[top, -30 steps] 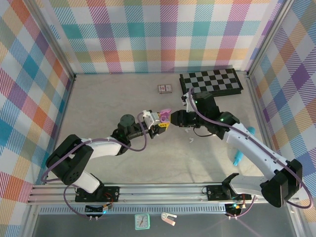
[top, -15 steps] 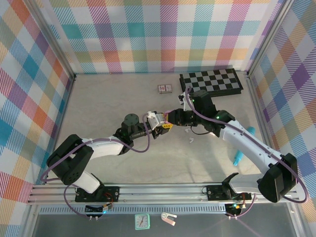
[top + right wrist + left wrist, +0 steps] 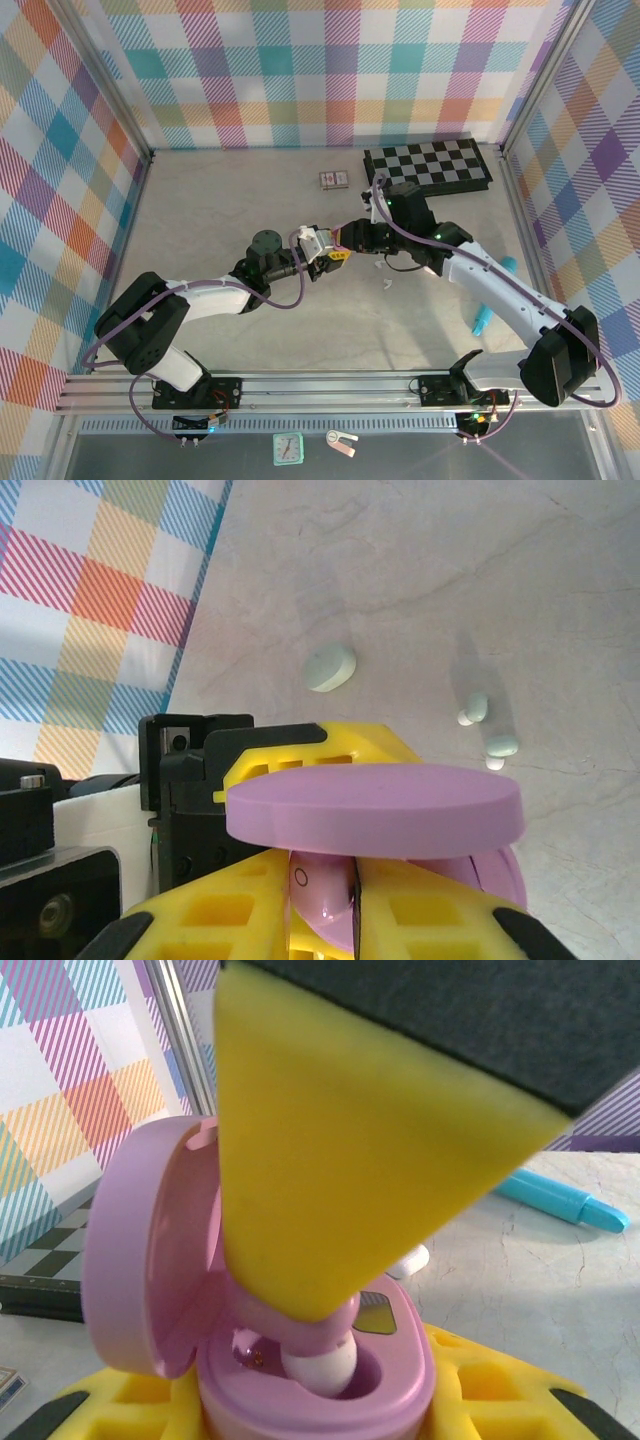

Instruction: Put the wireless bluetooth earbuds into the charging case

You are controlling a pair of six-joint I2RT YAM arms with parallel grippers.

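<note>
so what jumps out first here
Mid-table, the left hand grips an open purple charging case, and the right hand, meeting it head-on, holds a purple earbud at the case's socket. Farther back on the right lies a black-and-white checkerboard.

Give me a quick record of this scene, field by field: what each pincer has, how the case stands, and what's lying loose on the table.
left pincer: shut on the purple charging case
case lid: hinged open
right pincer: shut on an earbud, its tip down in a well of the case
loose on table: pale case, pale earbuds, teal stick
far side of table: checkerboard
</note>
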